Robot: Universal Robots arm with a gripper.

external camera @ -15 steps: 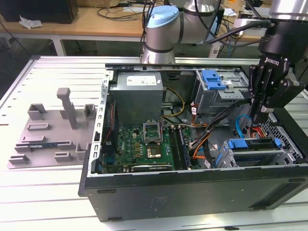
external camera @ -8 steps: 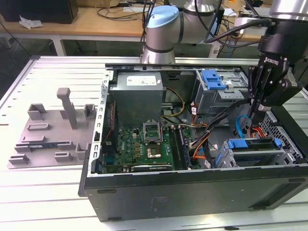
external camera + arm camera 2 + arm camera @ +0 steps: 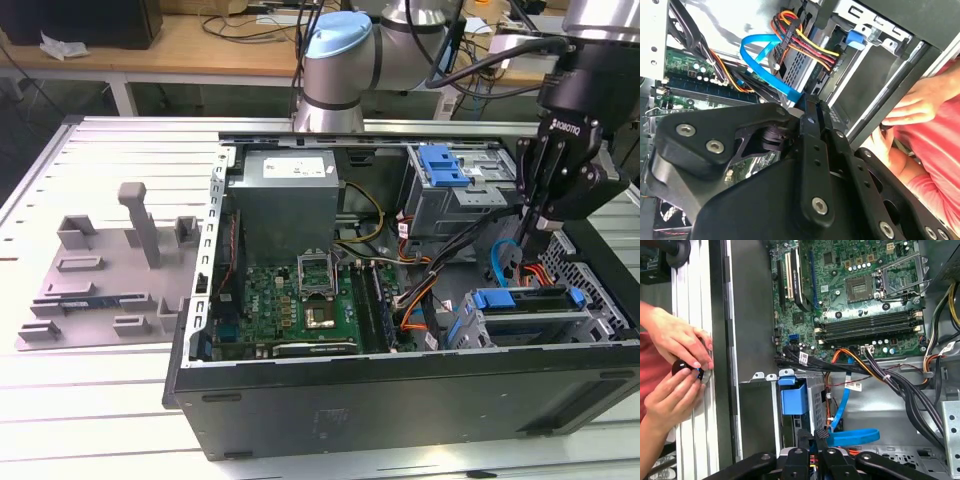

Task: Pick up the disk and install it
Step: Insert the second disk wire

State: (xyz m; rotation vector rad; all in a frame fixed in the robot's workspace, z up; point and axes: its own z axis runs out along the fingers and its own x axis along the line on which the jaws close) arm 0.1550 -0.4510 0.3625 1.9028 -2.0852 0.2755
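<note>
Gripper [image 3: 541,222] hung over the drive cage [image 3: 530,325] inside the case [image 3: 400,400], fingers closed on the blue cable. Disk [image 3: 525,298] sat in that cage, blue frame up, probably already seated.

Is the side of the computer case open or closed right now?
Open. In the exterior view the computer case has no side cover, leaving the motherboard and cables exposed.

The robot arm [image 3: 345,85] has silver-grey tubular joints with a pale blue round cap. Black cables run along it. Its matte black gripper [image 3: 535,215] has flat metal links fastened by silver screws, seen in both wrist views.
</note>
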